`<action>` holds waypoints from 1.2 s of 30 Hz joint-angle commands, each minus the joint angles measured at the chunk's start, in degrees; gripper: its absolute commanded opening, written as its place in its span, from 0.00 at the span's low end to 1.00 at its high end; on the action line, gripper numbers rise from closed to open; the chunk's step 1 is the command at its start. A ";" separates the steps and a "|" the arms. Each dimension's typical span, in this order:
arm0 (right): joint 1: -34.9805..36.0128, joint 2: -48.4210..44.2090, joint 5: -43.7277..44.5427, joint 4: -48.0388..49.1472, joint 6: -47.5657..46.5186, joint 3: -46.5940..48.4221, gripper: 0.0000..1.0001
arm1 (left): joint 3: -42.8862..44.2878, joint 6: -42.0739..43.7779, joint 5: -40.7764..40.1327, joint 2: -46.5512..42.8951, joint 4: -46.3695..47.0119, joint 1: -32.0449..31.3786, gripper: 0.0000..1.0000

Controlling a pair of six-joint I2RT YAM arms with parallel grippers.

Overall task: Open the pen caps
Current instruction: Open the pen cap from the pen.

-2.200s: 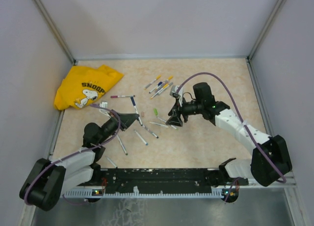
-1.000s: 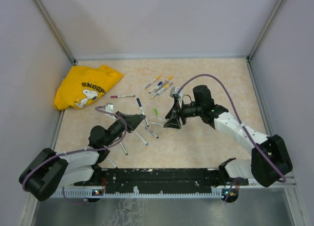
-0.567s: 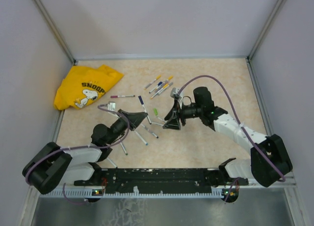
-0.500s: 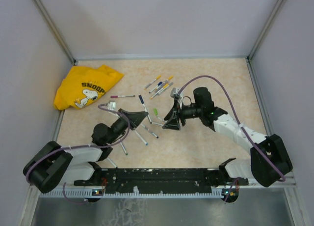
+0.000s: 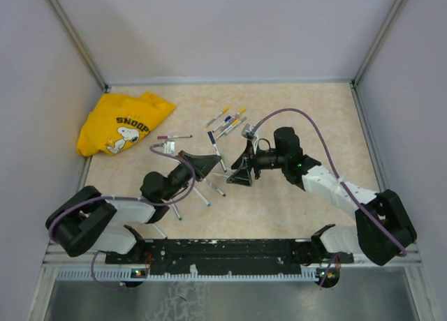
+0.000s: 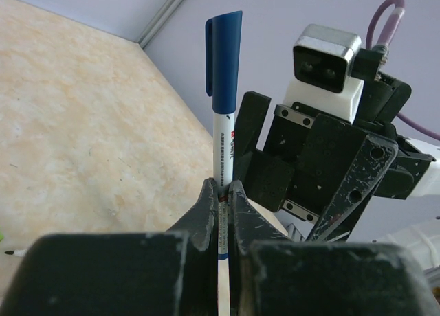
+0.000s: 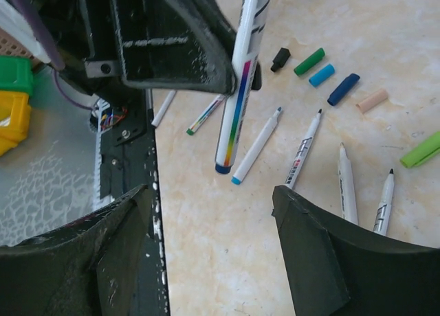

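- My left gripper (image 6: 221, 189) is pressed tight on a pen barrel (image 6: 222, 151). The pen is about level, with its blue cap (image 6: 224, 55) toward the back.
- My right gripper (image 7: 210, 200) is spread wide, just beside this pen.
- Below it, loose caps (image 7: 322, 75) and uncapped pens (image 7: 302, 154) lie on the table (image 7: 412, 41).
- Farther away, capped pens (image 5: 227, 120) lie together.
- I see a yellow shirt (image 5: 122, 125) at far left.

The left gripper (image 5: 209, 162) holds a pen (image 5: 217, 152), its blue cap (image 5: 211, 136) sticking out past the fingertips. The right gripper (image 5: 236, 177) faces it, just beside the pen's barrel. Loose pens (image 5: 227, 121) lie beyond both grippers. A yellow shirt (image 5: 122, 122) lies well off to the left gripper's left.
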 commanded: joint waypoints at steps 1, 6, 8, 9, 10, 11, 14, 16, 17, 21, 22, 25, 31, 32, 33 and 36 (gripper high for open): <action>0.70 -0.86 6.99 5.24 4.47 0.18 0.72 | 2.01 0.81 -1.36 2.87 6.78 -2.21 0.00; 1.00 -0.74 9.51 4.82 4.80 0.34 0.70 | 2.67 -0.01 -1.79 6.02 9.97 -4.27 0.00; 1.37 -0.50 9.63 4.66 4.49 0.38 0.66 | 3.17 -0.21 -1.79 6.88 10.49 -4.88 0.00; 1.58 -0.32 9.71 4.35 4.30 0.46 0.62 | 3.30 -0.19 -1.77 7.16 10.57 -5.15 0.00; 1.81 -0.11 9.73 4.09 4.05 0.73 0.59 | 3.49 -0.21 -1.83 7.43 10.77 -5.33 0.00; 1.95 0.14 9.66 3.73 3.85 0.89 0.55 | 3.53 -0.24 -1.92 7.62 10.80 -5.50 0.00; 2.24 0.58 9.30 3.15 3.24 1.27 0.42 | 3.36 -0.26 -2.25 7.93 11.20 -5.72 0.00; 2.24 0.51 9.18 3.08 3.10 1.45 0.32 | 3.26 -0.49 -2.22 8.11 11.34 -5.77 0.00; 2.24 0.49 9.01 3.00 3.10 1.54 0.25 | 3.19 -0.58 -2.14 8.15 11.35 -5.79 0.00; 2.24 0.20 8.42 1.85 2.51 2.22 0.00 | 2.33 -0.60 -2.18 8.35 12.67 -5.85 0.17; 2.24 0.12 8.30 1.19 2.09 2.57 0.00 | 1.74 -0.43 -2.39 8.25 13.59 -5.86 0.26; 2.19 0.11 7.98 -1.78 -0.44 3.98 0.00 | -1.27 1.33 -3.06 6.75 16.52 -5.76 0.56; 0.40 0.58 1.57 -9.03 -8.61 6.41 0.00 | -6.57 8.85 -2.49 -2.65 12.18 -5.66 0.83; 0.13 0.70 0.87 -10.12 -9.54 6.79 0.00 | -7.17 10.09 -1.92 -4.57 10.75 -5.61 0.86; -0.21 0.80 0.04 -11.18 -10.82 7.32 0.00 | -7.65 11.31 -1.39 -6.39 9.21 -5.55 0.88; -0.88 0.90 -0.87 -13.44 -13.07 8.13 0.00 | -9.17 13.71 -0.80 -12.80 3.67 -5.35 0.97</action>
